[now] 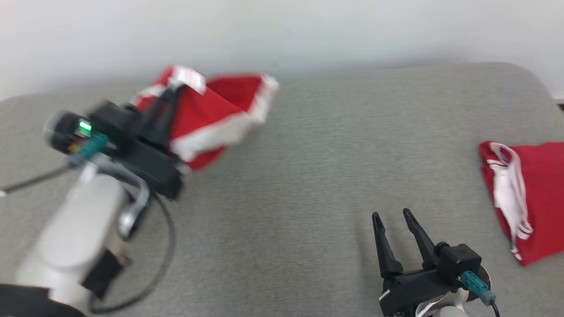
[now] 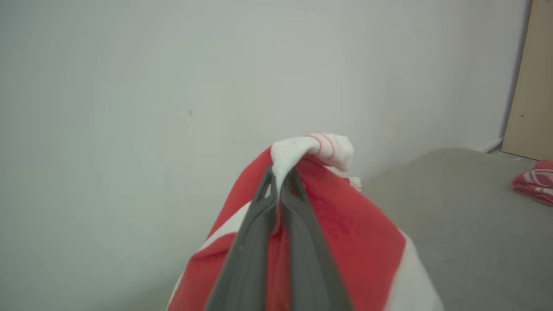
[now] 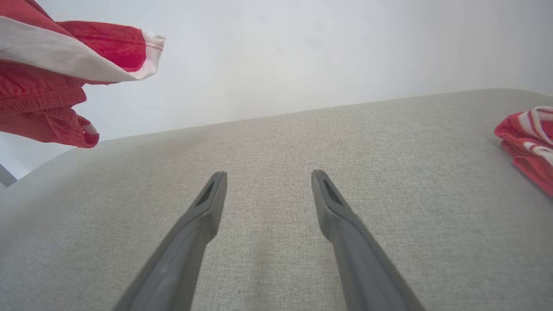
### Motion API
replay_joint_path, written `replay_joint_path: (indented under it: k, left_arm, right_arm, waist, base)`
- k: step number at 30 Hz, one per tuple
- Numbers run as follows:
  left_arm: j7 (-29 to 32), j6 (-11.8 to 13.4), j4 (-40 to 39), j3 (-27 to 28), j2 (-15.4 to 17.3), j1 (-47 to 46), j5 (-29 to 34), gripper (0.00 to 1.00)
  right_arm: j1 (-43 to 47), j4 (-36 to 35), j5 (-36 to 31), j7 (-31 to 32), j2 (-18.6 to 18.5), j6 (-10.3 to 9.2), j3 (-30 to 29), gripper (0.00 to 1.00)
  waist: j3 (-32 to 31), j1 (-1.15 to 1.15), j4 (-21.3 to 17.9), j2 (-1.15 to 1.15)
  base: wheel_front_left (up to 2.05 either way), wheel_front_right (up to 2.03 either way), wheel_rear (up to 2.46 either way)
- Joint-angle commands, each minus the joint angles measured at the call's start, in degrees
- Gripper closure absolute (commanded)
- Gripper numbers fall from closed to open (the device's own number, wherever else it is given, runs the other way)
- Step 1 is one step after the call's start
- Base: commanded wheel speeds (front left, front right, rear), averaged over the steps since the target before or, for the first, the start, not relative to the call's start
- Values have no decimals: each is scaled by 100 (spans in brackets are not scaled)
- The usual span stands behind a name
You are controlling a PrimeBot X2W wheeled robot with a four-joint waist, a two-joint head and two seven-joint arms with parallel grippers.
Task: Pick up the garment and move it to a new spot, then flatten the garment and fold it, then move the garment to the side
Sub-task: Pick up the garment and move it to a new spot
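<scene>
Left gripper clamps the garment aloft by its white hem, well left of the open, empty right gripper.

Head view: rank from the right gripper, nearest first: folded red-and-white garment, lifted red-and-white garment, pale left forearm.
1. Folded red-and-white garment, right edge.
2. Lifted red-and-white garment, upper left.
3. Pale left forearm, lower left.

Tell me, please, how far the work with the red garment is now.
Done: the left fingers are shut on the white trim of the red garment, which hangs above the grey surface. In hand: carrying it to a new spot. Left: flattening, folding, moving aside. The right fingers are open and hold nothing.
</scene>
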Motion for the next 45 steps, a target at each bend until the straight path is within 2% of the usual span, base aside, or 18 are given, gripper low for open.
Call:
replay_joint_path:
  k: [1,8,13,14,15,16,21,24,33,40,45]
  left_arm:
    - [-17,11,-41,-33,-133,166,-37,100]
    - [-17,16,-27,199,-913,910,192,100]
    - [-18,15,113,525,-1177,1480,573,100]
    - [-17,15,146,580,-1200,1597,668,93]
    - [-17,14,159,678,-1238,1731,728,62]
    - [-17,14,225,740,-1253,1851,814,0]
    - [-17,26,393,1228,-1372,2287,1048,0]
    - [-17,120,335,1611,-1375,2620,1212,0]
    - [-17,460,-464,2815,-1448,3791,1767,0]
    - [-17,552,-1135,3620,-1680,4662,2124,0]
    - [-17,525,-1389,3962,-1804,5019,2277,0]
  right_arm:
    - [64,9,23,2,18,-17,-21,0]
    - [50,-7,58,2,21,-17,-36,0]
    - [10,-29,107,2,20,-16,18,0]
    - [14,-37,111,2,20,-16,21,0]
    - [18,-35,107,2,20,-16,10,0]
    - [26,-35,102,2,20,-16,5,0]
    - [43,-17,87,2,20,-17,-53,0]
    - [90,-12,71,2,18,-16,-81,0]
    - [235,-43,102,2,18,-17,-100,0]
    - [350,-85,88,2,17,-16,-164,0]
    - [433,-91,56,2,18,-16,-156,0]
  waist:
    - [-165,1,-387,0]
    - [-73,1,-834,0]
    - [-51,1,-996,0]
    - [-49,1,-1006,0]
    - [-58,1,-1009,0]
    - [-64,1,-1007,0]
    - [-131,1,-939,0]
    - [-221,1,-874,0]
    - [-500,1,-670,0]
    - [-656,1,-497,0]
    - [-745,1,-433,0]
  base:
    - [0,0,0]
    - [0,0,0]
    - [0,0,0]
    - [0,0,0]
    - [0,0,0]
    - [0,0,0]
    - [0,0,0]
    - [0,0,0]
    - [0,0,0]
    - [0,0,0]
    - [0,0,0]
